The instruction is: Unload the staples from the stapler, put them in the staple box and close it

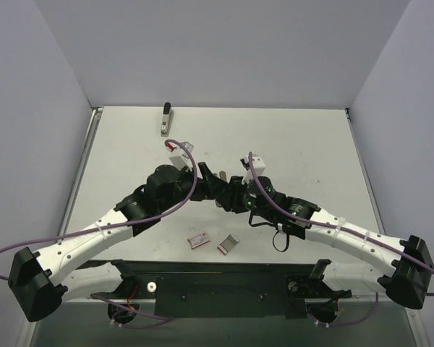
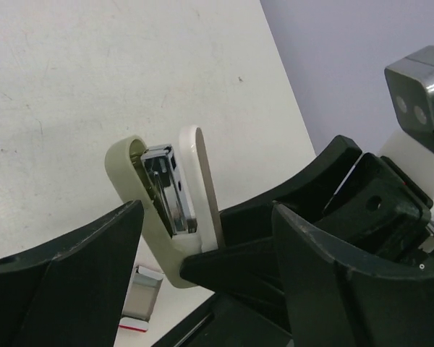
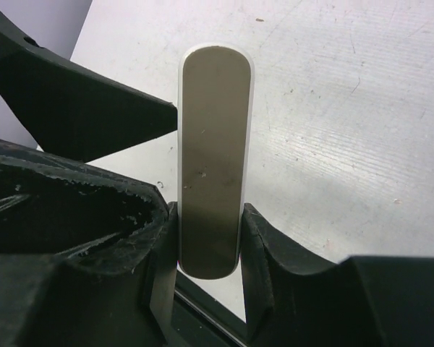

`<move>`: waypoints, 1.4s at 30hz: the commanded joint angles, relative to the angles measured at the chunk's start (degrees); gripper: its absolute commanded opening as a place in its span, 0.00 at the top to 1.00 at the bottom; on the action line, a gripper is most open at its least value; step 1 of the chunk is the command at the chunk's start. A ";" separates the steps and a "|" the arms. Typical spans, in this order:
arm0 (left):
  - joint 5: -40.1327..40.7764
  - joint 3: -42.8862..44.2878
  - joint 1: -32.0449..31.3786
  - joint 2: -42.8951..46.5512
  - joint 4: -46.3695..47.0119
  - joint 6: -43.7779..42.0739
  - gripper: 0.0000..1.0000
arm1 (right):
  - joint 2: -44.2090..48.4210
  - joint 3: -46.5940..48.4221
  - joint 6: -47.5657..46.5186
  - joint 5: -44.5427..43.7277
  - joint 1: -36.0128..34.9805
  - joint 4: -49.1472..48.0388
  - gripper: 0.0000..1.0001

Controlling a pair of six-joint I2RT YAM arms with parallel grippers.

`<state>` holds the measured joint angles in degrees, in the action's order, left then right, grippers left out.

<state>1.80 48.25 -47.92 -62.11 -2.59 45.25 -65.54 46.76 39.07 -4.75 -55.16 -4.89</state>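
Reaches left arm (image 1: 94, 238) inward from the near-left base and right arm (image 1: 347, 235) inward from the near-right base, with both wrists close together above mid-counter (image 1: 311, 144). Holds left tool (image 2: 206, 217) spread wide, one finger on either side of the stapler (image 2: 170, 199). Clamps right tool (image 3: 210, 217) on the stapler's flat base, one finger against each long edge.

Right fingers (image 2: 253, 217) hide the cream stapler (image 2: 155, 217)'s hinge end.

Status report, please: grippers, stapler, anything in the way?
Left gripper open, jaws either side of the stapler. Right gripper shut on its base; hinged open, chrome magazine exposed. Nothing blocking; red-and-white box and grey box lie at the front centre of the table.
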 commanded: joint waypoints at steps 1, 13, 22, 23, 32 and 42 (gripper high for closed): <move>-1.80 2.81 -0.51 1.46 -3.11 -2.01 0.16 | 4.10 1.66 -1.10 -3.94 0.05 -2.24 1.00; 0.05 0.01 -0.51 9.45 -5.15 -2.28 0.13 | 14.11 -0.53 -4.79 -3.78 0.22 3.21 1.00; -11.20 -6.33 -0.42 13.77 10.49 -2.01 0.13 | 23.34 0.61 -6.90 9.49 2.24 10.33 1.00; -12.60 -6.59 -0.42 13.85 11.11 -2.36 0.13 | 23.70 1.05 -6.99 11.24 2.25 10.77 1.00; -21.92 -10.01 -0.33 13.50 24.81 -2.45 0.13 | 25.37 2.89 -7.95 20.84 2.51 11.30 1.00; -29.21 -11.86 1.78 13.77 33.16 2.46 0.12 | 24.85 7.37 -7.61 26.63 2.51 8.49 1.00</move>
<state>-22.26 36.97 -47.16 -48.66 21.32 44.51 -40.60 50.48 31.40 17.69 -53.17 8.75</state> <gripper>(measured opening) 0.873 0.296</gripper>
